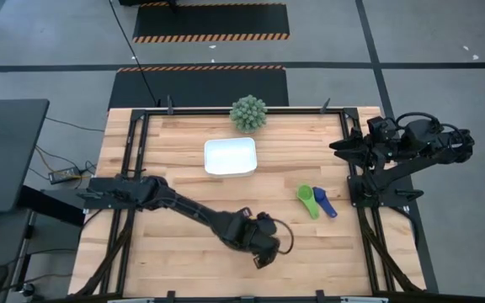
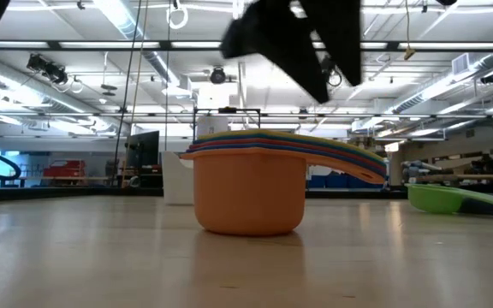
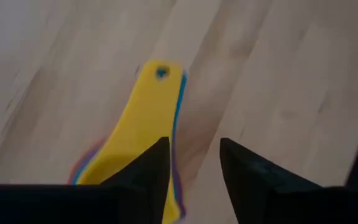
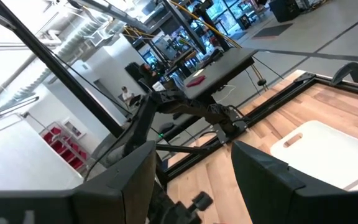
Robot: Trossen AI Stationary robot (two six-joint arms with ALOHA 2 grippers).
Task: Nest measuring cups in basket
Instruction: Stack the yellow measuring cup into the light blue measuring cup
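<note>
A stack of nested measuring cups (image 2: 249, 192), orange outermost and yellow on top, stands on its base on the table near the front edge. Its stacked handles (image 3: 143, 118) stick out to one side. My left gripper (image 3: 194, 158) is open just above the stack, also seen in the low view (image 2: 315, 73), and it hides the stack in the high view (image 1: 261, 251). A green cup (image 1: 307, 200) and a dark blue cup (image 1: 326, 203) lie side by side on the table at the right. The white basket (image 1: 230, 156) stands at the far middle. My right gripper (image 4: 191, 177) is open at the right edge (image 1: 348, 145).
A round spiky green ball plant (image 1: 248, 113) stands just behind the basket at the far edge. Black frame rails run along the table's left, right and far sides. Bare wood lies between the basket and the stack.
</note>
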